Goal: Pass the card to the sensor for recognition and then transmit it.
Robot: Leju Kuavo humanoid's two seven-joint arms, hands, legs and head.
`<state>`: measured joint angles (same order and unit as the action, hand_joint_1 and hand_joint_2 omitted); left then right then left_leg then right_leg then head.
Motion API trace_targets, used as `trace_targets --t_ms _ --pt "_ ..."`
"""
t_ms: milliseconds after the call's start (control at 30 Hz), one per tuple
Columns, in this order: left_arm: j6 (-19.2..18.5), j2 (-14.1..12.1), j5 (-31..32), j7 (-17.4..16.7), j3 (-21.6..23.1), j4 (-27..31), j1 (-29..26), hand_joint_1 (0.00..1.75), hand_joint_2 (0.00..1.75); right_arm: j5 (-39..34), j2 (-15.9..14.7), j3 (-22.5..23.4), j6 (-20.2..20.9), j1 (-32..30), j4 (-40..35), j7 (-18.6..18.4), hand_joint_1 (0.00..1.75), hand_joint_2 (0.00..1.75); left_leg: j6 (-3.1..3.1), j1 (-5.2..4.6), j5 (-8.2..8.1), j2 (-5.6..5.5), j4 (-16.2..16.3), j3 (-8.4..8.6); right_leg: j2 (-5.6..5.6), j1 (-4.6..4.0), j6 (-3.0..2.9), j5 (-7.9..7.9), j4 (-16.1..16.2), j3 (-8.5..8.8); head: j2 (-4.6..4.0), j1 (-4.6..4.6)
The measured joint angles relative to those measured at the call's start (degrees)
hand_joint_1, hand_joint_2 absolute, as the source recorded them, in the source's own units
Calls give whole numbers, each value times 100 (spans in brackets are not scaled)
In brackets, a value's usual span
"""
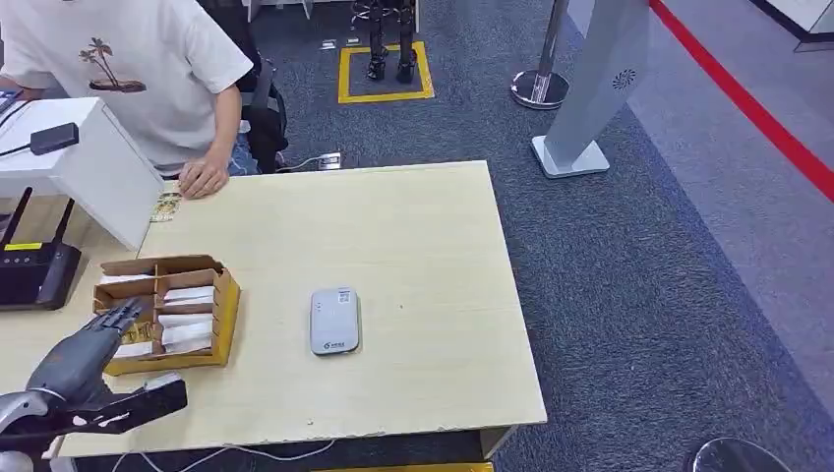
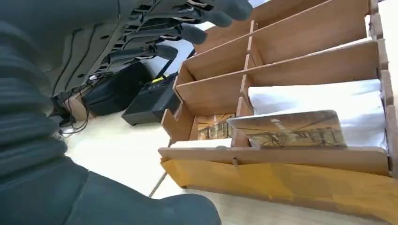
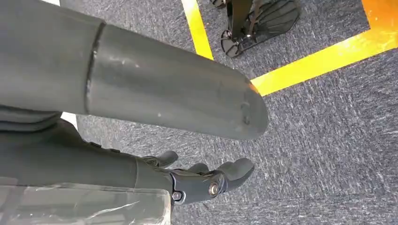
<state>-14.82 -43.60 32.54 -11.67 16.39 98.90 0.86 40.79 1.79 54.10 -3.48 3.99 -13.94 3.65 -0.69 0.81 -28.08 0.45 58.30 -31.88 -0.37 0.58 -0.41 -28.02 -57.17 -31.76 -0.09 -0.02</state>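
A brown cardboard card box [image 1: 222,317] stands on the left part of the table, its slots holding white and picture cards. In the left wrist view the card box [image 2: 300,61] is close, with a picture card [image 2: 291,130] leaning in the nearest slot over white cards [image 2: 324,96]. My left hand [image 1: 90,348] hovers at the box's near left corner, fingers [image 2: 187,33] spread above the slots and holding nothing. The grey sensor [image 1: 334,320] lies flat mid-table, right of the box. My right hand [image 3: 141,108] hangs over the carpet, fingers loose, holding nothing.
A person in a white T-shirt [image 1: 128,59] sits at the far left edge, one hand [image 1: 204,179] on the table beside a small card [image 1: 165,206]. A black router [image 1: 34,272] and a white housing [image 1: 93,167] stand left of the box. The table's right edge [image 1: 516,295] meets carpet.
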Motion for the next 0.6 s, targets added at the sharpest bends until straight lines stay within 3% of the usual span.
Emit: trace_targets --t_ms 600 --pt "28 57 -66 15 33 -39 -153 0 175 85 0 9 31 12 0 -2 0 0 0 0 0 0 0 0 0 0 0 0 0 0 0 2"
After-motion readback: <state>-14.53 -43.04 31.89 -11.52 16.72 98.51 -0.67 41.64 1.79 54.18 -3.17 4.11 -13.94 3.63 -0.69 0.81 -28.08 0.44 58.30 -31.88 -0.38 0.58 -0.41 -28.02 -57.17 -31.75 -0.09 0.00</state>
